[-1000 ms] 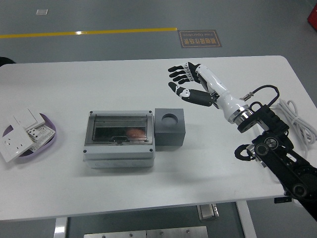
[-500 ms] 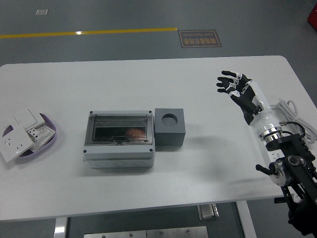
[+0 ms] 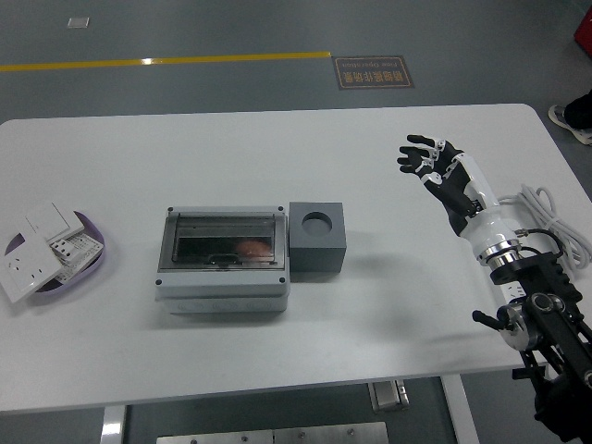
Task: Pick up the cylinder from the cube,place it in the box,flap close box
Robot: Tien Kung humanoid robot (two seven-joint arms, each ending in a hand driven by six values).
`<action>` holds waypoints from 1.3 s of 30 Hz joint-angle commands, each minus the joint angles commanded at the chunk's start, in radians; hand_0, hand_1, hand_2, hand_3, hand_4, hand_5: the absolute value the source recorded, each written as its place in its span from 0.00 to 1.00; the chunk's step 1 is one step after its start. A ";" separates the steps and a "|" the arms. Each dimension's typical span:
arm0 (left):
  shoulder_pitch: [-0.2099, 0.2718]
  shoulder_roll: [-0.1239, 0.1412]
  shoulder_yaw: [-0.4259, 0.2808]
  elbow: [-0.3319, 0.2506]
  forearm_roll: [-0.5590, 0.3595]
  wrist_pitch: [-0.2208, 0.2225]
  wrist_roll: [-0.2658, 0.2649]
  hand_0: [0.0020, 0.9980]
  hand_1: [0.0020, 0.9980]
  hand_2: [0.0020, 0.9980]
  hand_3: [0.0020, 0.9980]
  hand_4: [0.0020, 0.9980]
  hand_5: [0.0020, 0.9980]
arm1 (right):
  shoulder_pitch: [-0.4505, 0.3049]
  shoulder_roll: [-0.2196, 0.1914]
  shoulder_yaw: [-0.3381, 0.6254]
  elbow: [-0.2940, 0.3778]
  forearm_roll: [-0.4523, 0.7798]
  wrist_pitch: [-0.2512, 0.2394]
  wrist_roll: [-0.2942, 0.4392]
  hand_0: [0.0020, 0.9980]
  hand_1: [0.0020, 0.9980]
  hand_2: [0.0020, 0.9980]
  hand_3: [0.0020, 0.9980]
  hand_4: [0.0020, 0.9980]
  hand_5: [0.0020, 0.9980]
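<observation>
box (image 3: 222,255): grey, clear flap down, pinkish cylinder (image 3: 251,248) inside | right robot hand (image 3: 442,173): fingers spread, empty

- Your grey plastic box with the clear flap lid (image 3: 222,257) sits mid-table, slightly left of centre.
- Grey cube with a round socket on top (image 3: 317,239) touches the box's right side.
- Pinkish object (image 3: 251,248) lies inside the box, under the lid.
- Purple tray of white switch parts (image 3: 51,256) sits near the table's left edge (image 3: 18,333).
- White coiled cable (image 3: 553,215) lies at the right edge.
- Your black-and-white right hand (image 3: 442,172) hangs well right of the cube.
</observation>
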 joint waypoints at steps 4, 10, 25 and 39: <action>0.007 0.006 -0.006 0.000 0.010 -0.001 0.004 0.64 0.67 0.66 0.70 0.75 0.32 | -0.001 0.003 -0.001 -0.005 0.000 0.001 0.000 0.73 0.67 0.69 0.69 0.72 0.33; 0.011 0.018 -0.004 0.000 0.012 -0.001 0.003 0.64 0.67 0.66 0.71 0.75 0.32 | 0.001 0.008 -0.005 -0.009 -0.002 0.004 -0.002 0.73 0.68 0.70 0.70 0.75 0.35; 0.025 -0.002 -0.043 0.000 -0.007 0.007 0.004 0.64 0.67 0.66 0.71 0.75 0.32 | -0.021 0.013 0.044 0.003 -0.003 -0.015 0.016 0.73 0.68 0.70 0.70 0.75 0.35; 0.013 0.002 -0.064 0.000 -0.009 0.009 0.002 0.64 0.67 0.66 0.70 0.75 0.32 | -0.018 0.022 0.097 0.012 -0.023 0.001 -0.010 0.74 0.67 0.69 0.69 0.78 0.34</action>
